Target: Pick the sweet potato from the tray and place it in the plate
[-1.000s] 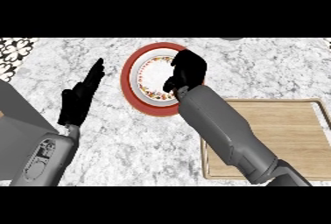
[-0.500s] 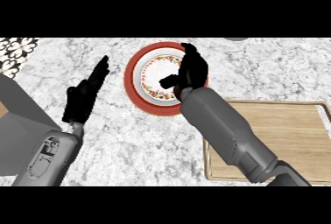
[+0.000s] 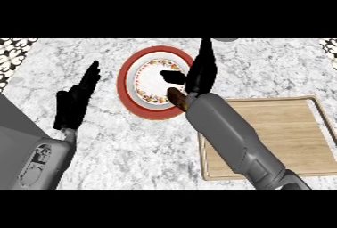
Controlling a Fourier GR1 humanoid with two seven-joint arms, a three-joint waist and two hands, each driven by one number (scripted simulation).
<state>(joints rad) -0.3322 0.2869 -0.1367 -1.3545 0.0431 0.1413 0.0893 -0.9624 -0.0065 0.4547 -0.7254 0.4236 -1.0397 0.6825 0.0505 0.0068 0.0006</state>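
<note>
Sweet potato (image 3: pixel 176 98) lies on the plate (image 3: pixel 126 89), at its near right edge, partly under my right wrist. Right hand (image 3: pixel 199 71) hangs over the plate's right side, fingers straight and spread, holding nothing. Left hand (image 3: pixel 76 100) rests open at left. Wooden tray (image 3: pixel 296 129) sits near right.

The right forearm (image 3: pixel 230 133) is covering part of the sweet potato (image 3: pixel 176 98) — and the tray's (image 3: pixel 289 129) left part — while hiding the plate's (image 3: pixel 132 84) right rim.
</note>
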